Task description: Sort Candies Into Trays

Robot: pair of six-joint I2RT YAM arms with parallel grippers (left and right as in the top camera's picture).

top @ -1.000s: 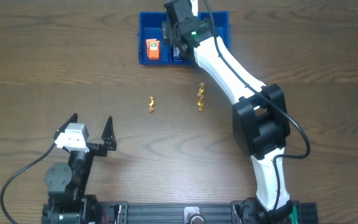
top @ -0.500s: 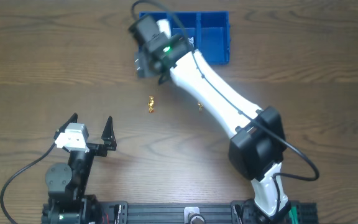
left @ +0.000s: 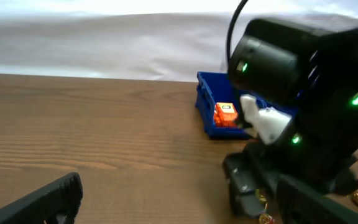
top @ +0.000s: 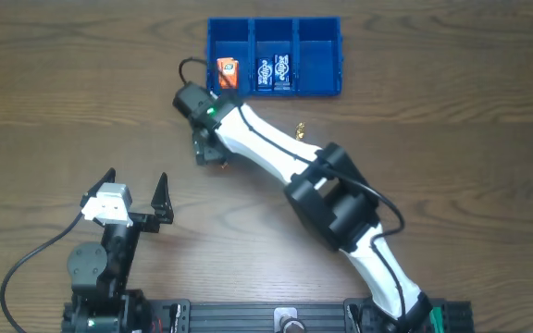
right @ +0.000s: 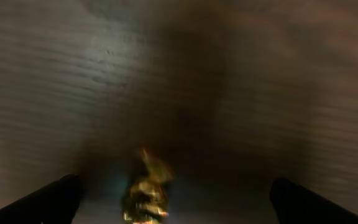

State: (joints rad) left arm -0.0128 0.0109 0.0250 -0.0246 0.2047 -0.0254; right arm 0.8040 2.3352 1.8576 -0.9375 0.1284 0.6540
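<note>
Candy (right: 145, 190), gold-wrapped, lies on the bench (right: 73, 74) within the right tool (right: 176, 198), its fingers (right: 48, 202) spread wide; the left tool (top: 136, 178), at seven o'clock, likewise gapes.

The tray (top: 320, 55) is sitting at the far edge of the worktop (top: 63, 92), about at its middle, with three compartments side by side. One candy (top: 228, 72) is lying in the left compartment, and two packets (top: 283, 71) are lying in the middle one. The right gripper (top: 209, 153) is standing just before the tray's left corner, and a loose candy (right: 145, 193) is lying on the worktop between its fingers. A second loose candy (top: 299, 130) is lying to its right, before the tray. The left gripper (top: 137, 190) is hanging towards the near left corner, well apart from them.
</note>
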